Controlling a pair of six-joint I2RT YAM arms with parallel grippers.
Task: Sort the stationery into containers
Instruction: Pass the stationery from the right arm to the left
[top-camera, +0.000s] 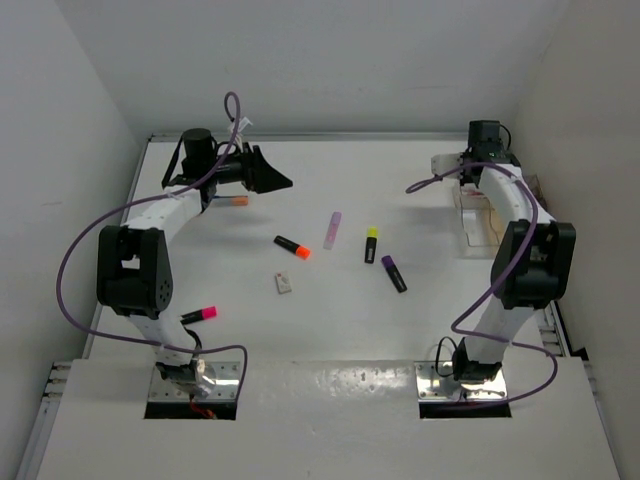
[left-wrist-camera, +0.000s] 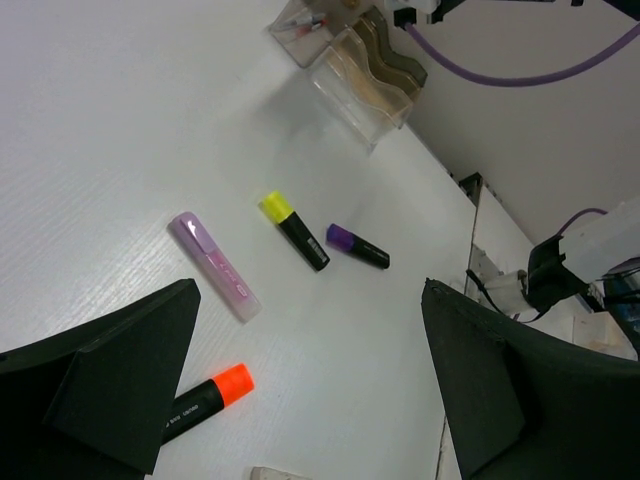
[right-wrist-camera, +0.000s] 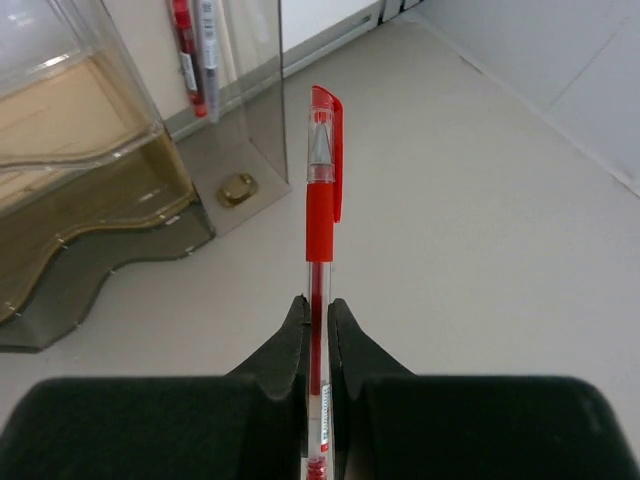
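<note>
My right gripper (right-wrist-camera: 317, 305) is shut on a thin red pen (right-wrist-camera: 320, 200), which sticks out ahead of the jaws beside the clear containers (right-wrist-camera: 90, 150); more pens (right-wrist-camera: 195, 50) stand in a tall clear compartment. My left gripper (top-camera: 272, 170) hangs open at the back left, nothing between its fingers. On the table lie an orange-capped highlighter (top-camera: 292, 246), a lilac marker (top-camera: 332, 230), a yellow-capped highlighter (top-camera: 371, 245), a purple-capped one (top-camera: 394, 273) and a small white eraser (top-camera: 285, 283). The left wrist view shows the lilac marker (left-wrist-camera: 215, 265) and the orange cap (left-wrist-camera: 232, 384) near the left finger.
Another orange-capped highlighter (top-camera: 235, 201) lies under the left arm, and a pink-capped one (top-camera: 200, 314) near its base. The clear containers (top-camera: 482, 222) stand at the back right against the wall. Purple cables loop round both arms.
</note>
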